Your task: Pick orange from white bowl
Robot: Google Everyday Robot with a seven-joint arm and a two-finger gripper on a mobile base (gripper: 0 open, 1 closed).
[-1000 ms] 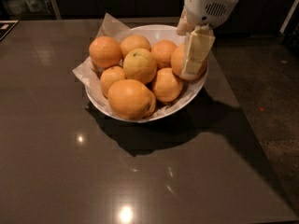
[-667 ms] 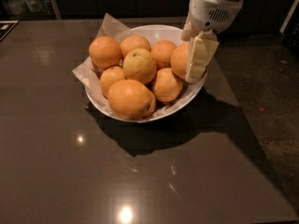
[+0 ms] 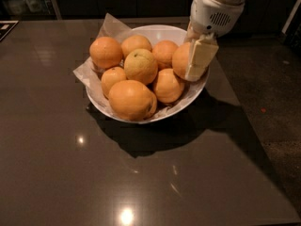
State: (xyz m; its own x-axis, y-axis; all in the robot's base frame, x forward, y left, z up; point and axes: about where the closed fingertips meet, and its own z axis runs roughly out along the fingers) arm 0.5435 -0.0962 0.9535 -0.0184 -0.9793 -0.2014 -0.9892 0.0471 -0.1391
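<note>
Matt plastic hand (image 3: 195, 62) over glossy white bowl (image 3: 162, 30); crumpled paper lining (image 3: 110, 27); polished table (image 3: 94, 173).

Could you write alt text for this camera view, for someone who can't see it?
A robot's white and cream pincer sits against a large, round, deep-orange orange at the right edge of a wide, glossy white bowl lined with crumpled paper and heaped with about eight oranges, on a dark glossy table.

Gripper (image 3: 195, 65) at white bowl (image 3: 155, 30) rt rim hides orange (image 3: 180, 60) rt side; arm (image 3: 218, 4) cropped at top.
</note>
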